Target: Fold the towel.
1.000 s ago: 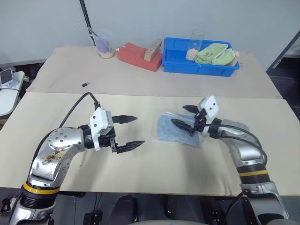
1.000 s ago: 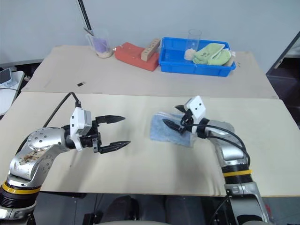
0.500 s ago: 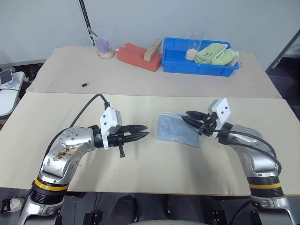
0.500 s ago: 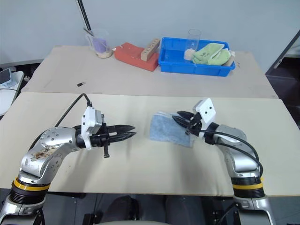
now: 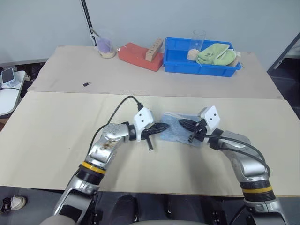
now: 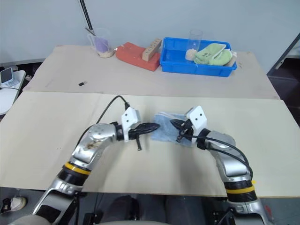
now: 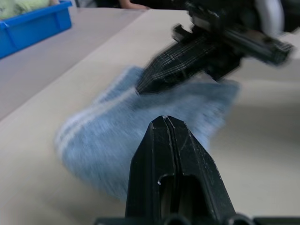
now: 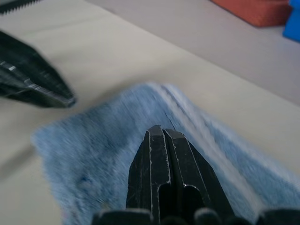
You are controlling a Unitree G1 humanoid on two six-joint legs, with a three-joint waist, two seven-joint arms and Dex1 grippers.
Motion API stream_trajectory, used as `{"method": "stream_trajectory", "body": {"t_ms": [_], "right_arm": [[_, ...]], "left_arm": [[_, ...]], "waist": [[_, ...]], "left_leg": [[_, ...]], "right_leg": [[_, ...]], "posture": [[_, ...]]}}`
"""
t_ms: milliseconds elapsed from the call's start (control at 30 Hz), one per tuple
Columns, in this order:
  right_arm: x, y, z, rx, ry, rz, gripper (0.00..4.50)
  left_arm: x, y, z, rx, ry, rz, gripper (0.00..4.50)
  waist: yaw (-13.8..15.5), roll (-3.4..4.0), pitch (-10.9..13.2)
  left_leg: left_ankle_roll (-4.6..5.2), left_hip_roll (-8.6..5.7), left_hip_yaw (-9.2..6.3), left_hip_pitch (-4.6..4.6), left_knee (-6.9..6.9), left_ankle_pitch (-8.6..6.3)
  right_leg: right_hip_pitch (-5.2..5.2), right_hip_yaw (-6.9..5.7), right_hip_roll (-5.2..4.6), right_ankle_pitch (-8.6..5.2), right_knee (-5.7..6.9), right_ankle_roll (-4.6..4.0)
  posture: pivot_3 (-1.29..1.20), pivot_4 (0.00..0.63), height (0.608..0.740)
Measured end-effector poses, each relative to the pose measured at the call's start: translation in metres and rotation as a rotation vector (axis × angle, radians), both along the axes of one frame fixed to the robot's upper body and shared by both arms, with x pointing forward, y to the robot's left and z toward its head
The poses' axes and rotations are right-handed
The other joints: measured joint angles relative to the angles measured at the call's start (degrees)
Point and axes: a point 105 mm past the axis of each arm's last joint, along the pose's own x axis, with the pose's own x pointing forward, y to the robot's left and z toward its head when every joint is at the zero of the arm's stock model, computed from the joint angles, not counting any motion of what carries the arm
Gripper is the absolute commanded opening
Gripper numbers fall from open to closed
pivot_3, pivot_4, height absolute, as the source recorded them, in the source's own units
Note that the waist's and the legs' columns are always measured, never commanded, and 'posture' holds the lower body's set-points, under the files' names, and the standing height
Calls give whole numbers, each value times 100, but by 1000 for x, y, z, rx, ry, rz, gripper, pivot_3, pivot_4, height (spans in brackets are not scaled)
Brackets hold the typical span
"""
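Left eye view: towel [image 5: 180, 130] folded small, centre-right of frame, long axis running left-right. Left gripper [image 5: 161, 127] at its left edge, right gripper [image 5: 185, 123] over its right part; both about equally near.

Left wrist view: fingers [image 7: 176, 154] closed, empty, towel just ahead.

Right wrist view: fingers [image 8: 161, 161] closed over towel, holding nothing.

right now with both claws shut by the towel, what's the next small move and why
Probably draw both arms back off the towel. It already lies as a small folded pad on the table, and the left claw and right claw are shut over it, seemingly pinching no cloth.
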Motion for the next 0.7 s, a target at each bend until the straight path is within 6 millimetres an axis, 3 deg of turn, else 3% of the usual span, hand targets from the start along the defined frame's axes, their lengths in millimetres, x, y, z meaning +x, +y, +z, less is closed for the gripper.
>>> {"method": "stream_trajectory", "body": {"t_ms": [133,233,400,600,700], "right_arm": [[7,-8,-21,-34,43,-66,57],[11,-23,-21,-63,22,-119,57],[16,-54,-17,-95,-8,-233,57],[15,-69,-7,-94,-42,-287,57],[8,-65,5,-81,-79,-254,57]], "left_arm": [[13,-5,-24,48,23,64,0],[18,3,-40,85,46,115,0],[21,11,-43,85,33,153,0],[21,19,-41,32,55,194,0],[16,21,-22,-31,33,180,0]], "waist": [[-39,1,0],[-43,1,-1],[-18,0,-2],[-44,1,-2],[-58,1,-2]], "left_leg": [[1,1,-5,0,0,-1],[2,3,-9,0,0,-1],[3,3,-8,0,6,-2],[3,8,-10,-1,6,-2],[3,15,-11,-8,6,-2]], "right_leg": [[-1,0,0,0,1,0],[0,-1,0,0,2,1],[3,0,-7,2,3,5],[1,0,-4,2,8,5],[-9,0,-2,2,11,5]], "posture": [[0,150,717],[0,150,717],[0,150,717],[0,150,717],[0,150,717]]}}
